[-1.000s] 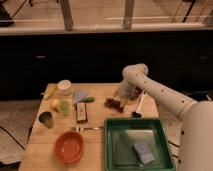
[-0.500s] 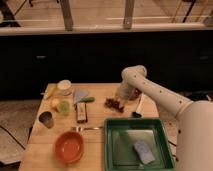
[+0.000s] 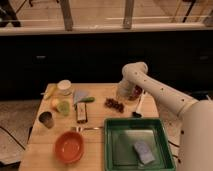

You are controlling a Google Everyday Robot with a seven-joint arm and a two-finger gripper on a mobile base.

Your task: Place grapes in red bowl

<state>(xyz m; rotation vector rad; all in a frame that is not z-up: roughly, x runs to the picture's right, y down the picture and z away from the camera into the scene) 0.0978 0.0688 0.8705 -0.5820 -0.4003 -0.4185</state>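
The grapes (image 3: 114, 104), a small dark red-brown cluster, lie on the wooden table (image 3: 45, 145) near its middle. My gripper (image 3: 124, 94) hangs down from the white arm (image 3: 150, 85), just right of the grapes and close above the table. The red bowl (image 3: 137, 92) shows only as a dark maroon patch behind the gripper and forearm; most of it is hidden. Whether the gripper touches the grapes is unclear.
A green tray (image 3: 113, 150) holding a blue-grey sponge (image 3: 144, 151) fills the front right. An orange bowl (image 3: 69, 147), metal cup (image 3: 45, 119), banana (image 3: 50, 91), white jar (image 3: 64, 87), brown bar (image 3: 81, 114) and fork (image 3: 87, 128) sit on the left. A dark-tipped utensil (image 3: 138, 107) lies right of the grapes.
The gripper has hardly moved. The grapes still lie on the table in about the same place.
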